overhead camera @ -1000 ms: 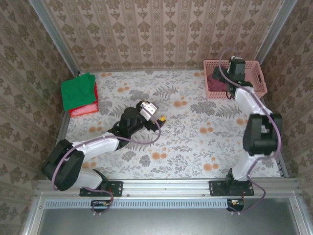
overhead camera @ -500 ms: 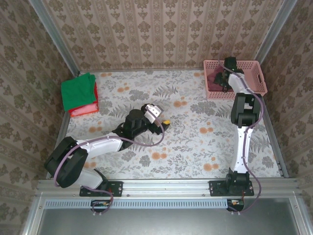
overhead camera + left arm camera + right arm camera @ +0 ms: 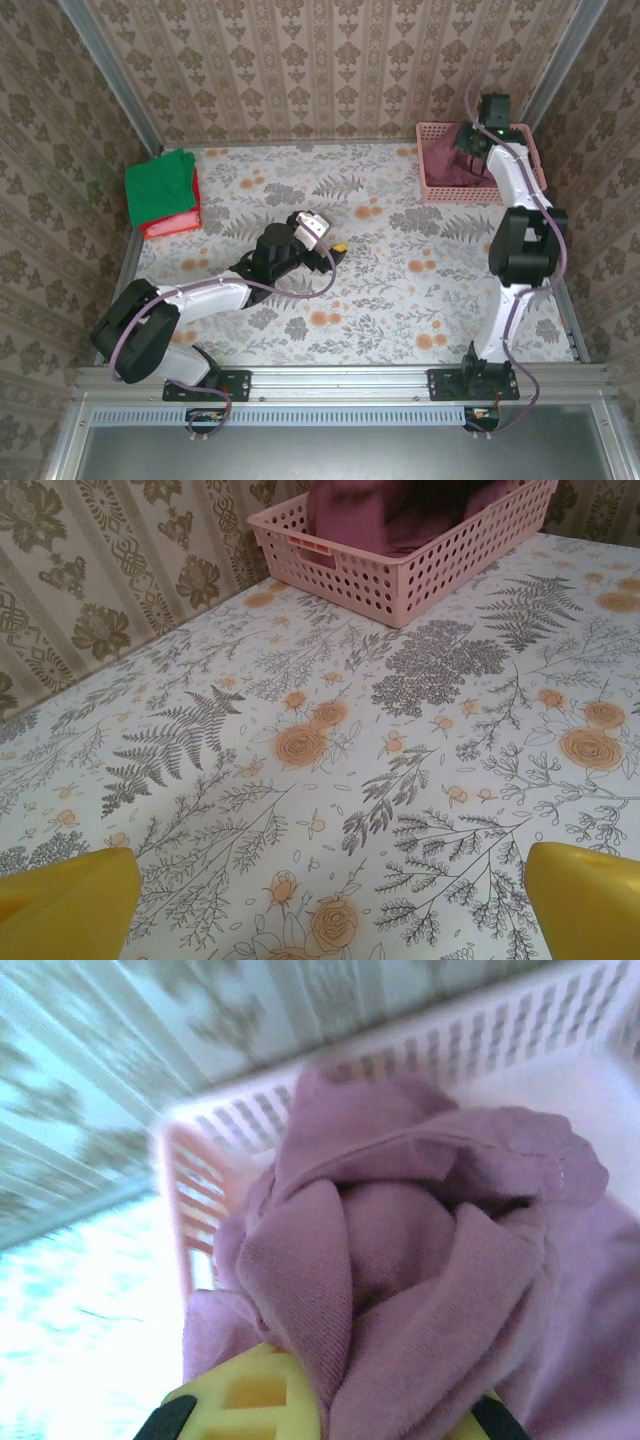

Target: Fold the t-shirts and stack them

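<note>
Seen from above, a table (image 3: 400, 290) covered in a floral print sits inside patterned walls. At its far right corner stands a pink basket (image 3: 430, 190) of plastic lattice. A maroon t-shirt (image 3: 450, 165) lies crumpled inside it, part of the cloth rising above the rim. The right gripper (image 3: 472, 145) hangs over the basket, at the top of that raised cloth.

The right wrist camera looks down into the basket, whose slotted wall (image 3: 200, 1200) is blurred. The maroon t-shirt (image 3: 420, 1260) is bunched into thick folds. The right gripper (image 3: 370, 1415) has a fold of it pinched between its yellow fingers (image 3: 250, 1390).

At the far left corner, well apart from the basket, a green t-shirt (image 3: 160, 185) lies folded on top of a folded red t-shirt (image 3: 172, 222).

The left gripper (image 3: 335, 252) is near the middle of the table, pointing towards the basket. In its wrist view the left gripper (image 3: 325, 920) is spread wide, one yellow finger (image 3: 60, 905) at each lower corner, with nothing between them but bare tabletop. Beyond stands the pink basket (image 3: 400, 565) with the maroon t-shirt (image 3: 365, 510) heaped inside
</note>
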Motion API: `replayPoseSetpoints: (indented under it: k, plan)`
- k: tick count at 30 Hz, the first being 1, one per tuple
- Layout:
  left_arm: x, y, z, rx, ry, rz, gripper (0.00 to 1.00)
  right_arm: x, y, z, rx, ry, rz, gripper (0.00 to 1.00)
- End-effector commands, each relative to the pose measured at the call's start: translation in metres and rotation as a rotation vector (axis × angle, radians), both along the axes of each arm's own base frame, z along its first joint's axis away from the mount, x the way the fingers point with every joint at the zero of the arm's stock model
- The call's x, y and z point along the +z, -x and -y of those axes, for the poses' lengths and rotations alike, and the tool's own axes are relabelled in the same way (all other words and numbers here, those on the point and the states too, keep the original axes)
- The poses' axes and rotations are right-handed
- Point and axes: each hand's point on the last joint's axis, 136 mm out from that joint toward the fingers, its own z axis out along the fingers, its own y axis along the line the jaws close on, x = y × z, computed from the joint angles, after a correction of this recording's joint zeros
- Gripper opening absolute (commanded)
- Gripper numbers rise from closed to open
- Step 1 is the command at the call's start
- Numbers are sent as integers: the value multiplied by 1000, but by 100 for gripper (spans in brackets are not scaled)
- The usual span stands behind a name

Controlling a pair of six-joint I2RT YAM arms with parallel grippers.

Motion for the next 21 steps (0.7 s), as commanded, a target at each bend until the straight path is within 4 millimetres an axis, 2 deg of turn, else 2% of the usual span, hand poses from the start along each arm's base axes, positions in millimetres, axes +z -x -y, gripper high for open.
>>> replayPoseSetpoints:
  k: [1, 6, 9, 11, 13, 16, 18, 21]
  plan:
    - [17, -8, 3, 22, 54, 19, 100, 92, 16, -29, 87, 27, 235, 0]
    - [23, -12, -5, 45, 88, 4, 100, 173, 59, -80, 224, 55, 424, 0]
    - [24, -14, -14, 65, 104, -6, 100, 211, 83, -119, 335, 83, 504, 0]
    - [25, -14, -20, 78, 114, -9, 100, 226, 98, -152, 434, 81, 528, 0]
    - [25, -13, -28, 94, 117, -10, 100, 231, 110, -185, 535, 56, 530, 0]
    - [25, -12, -43, 133, 121, -11, 100, 224, 122, -226, 655, 0, 512, 0]
    - [24, -12, -56, 169, 119, -16, 100, 211, 127, -250, 721, -47, 487, 0]
    - [21, -11, -72, 213, 123, -31, 100, 184, 128, -270, 763, -110, 435, 0]
